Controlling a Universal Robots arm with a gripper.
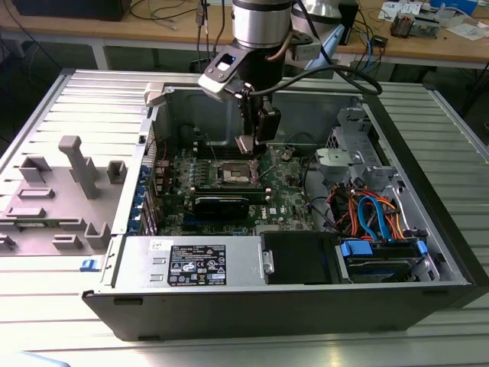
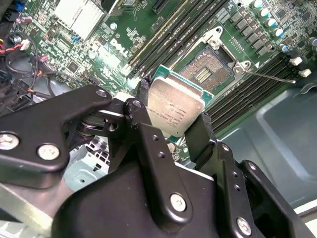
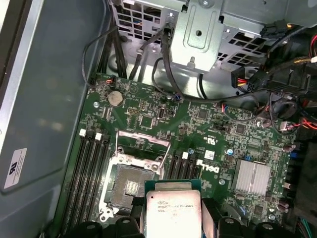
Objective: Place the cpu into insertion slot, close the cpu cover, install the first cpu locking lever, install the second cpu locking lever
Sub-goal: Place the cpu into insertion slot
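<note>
Exterior view, from its left to its right. Grey fixture block [image 1: 65,191] with upright pegs sits on the slatted table [image 1: 92,99], just beside the open computer case [image 1: 252,313]. Inside the case, at the near wall: power supply [image 1: 191,264] with a label on top. Behind it, the green motherboard [image 1: 286,202]. The arm comes down from above over the middle of the board. The gripper [image 1: 249,145] hangs above the insertion slot [image 1: 235,176], apart from it. Jaws closed on the cpu [image 1: 245,143], which is tilted with its silver face showing, clear of the socket. Towards the exterior view's right: silver drive cage [image 1: 336,157], then a bundle of orange and blue cables [image 1: 374,214].

Second wrist view: two black fingers [image 2: 146,129] pinch the cpu on opposite edges, silver top towards the camera, green rim showing along one side. The slot beyond it lies bare, a dark centre with a silver rim around it. One thin wire locking lever [image 2: 270,77] is swung out to the side of the socket. Long black memory slots [image 2: 173,29] run along both sides of it.

First wrist view: the socket shows empty just beside the held chip. The cpu cover [image 3: 141,159] stands swung up off it. A ribbed silver heatsink [image 3: 252,176] sits on the board, well apart from the socket
</note>
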